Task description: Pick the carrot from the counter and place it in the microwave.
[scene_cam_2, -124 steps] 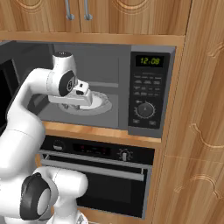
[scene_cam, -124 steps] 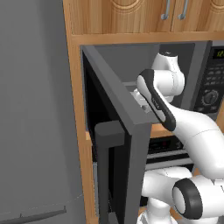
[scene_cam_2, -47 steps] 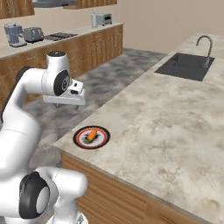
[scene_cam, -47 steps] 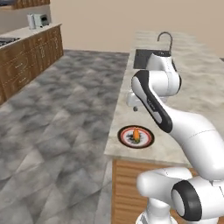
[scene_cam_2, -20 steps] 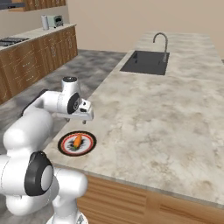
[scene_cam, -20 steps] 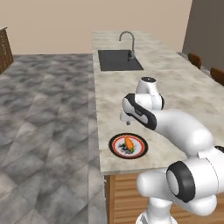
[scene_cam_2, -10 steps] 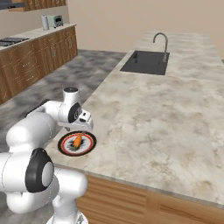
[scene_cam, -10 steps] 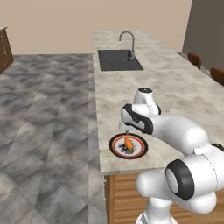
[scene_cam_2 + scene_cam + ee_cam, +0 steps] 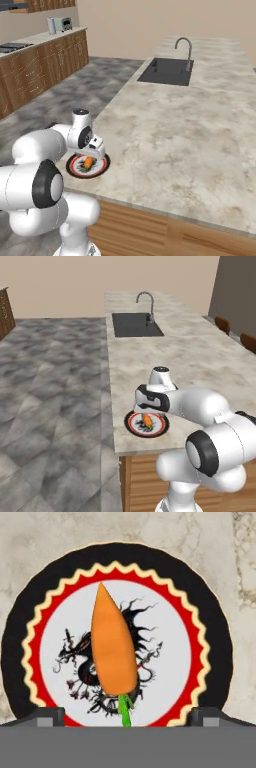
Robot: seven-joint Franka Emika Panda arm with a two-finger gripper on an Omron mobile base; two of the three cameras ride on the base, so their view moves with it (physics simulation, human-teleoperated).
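Your carrot lies flat on a plate with a black rim, a red zigzag ring and a dark dragon print in the white middle. In the hand view its long axis runs straight up the picture: pointed tip at the top, fat end and green stub at the bottom, toward the camera. The stub gets hidden by the grey body of the gripper, so you can't see where it ends.

The plate sits near the front edge of the surface, well apart from the sink and faucet at the far end. From the left base view the carrot is a small orange sliver just under the wrist; from the right base view it is just as tiny.

The pincer hangs right over the plate, wide open, with nothing in it. Only the tops of its fingertips show, one on each side of the fat end, well clear of it. I can't tell how high they are above the plate.
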